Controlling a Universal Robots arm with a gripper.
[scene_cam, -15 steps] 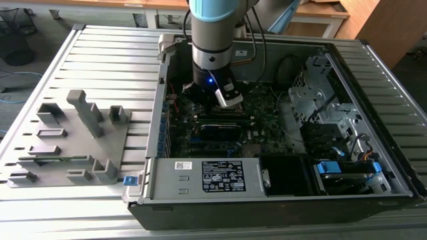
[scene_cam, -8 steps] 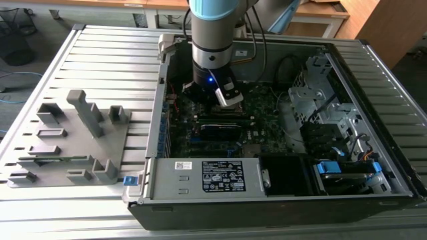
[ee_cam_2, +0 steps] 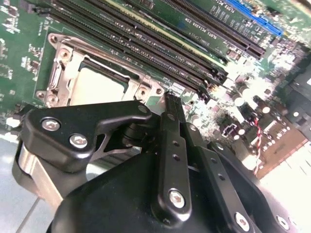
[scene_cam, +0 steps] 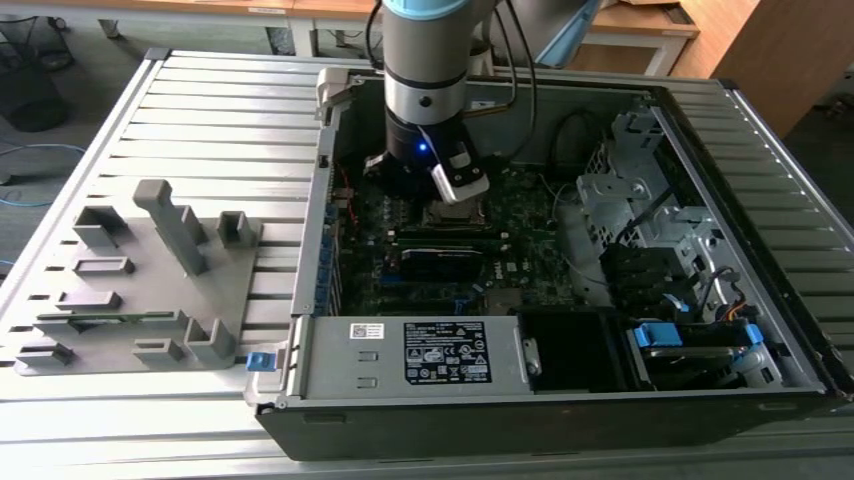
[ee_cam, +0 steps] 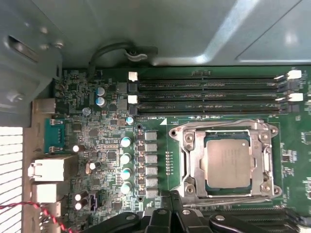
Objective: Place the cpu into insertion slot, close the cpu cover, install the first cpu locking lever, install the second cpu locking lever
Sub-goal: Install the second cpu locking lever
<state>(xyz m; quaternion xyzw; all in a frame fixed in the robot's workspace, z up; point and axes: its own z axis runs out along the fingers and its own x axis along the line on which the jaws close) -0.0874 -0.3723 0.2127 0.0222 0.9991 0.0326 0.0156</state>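
Silver-faced square cpu (ee_cam: 228, 162) (framed, seated)

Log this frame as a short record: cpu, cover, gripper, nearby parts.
cpu: pale square chip seated in the insertion slot
cpu cover: silvery frame lying flat around the chip
gripper: shut, empty, just beside the socket
nearby: memory slots alongside the socket
setting: open computer case, arm reaching in

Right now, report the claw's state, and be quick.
Claw: closed, holding nothing. The cpu lies in the insertion slot, not in the claw.
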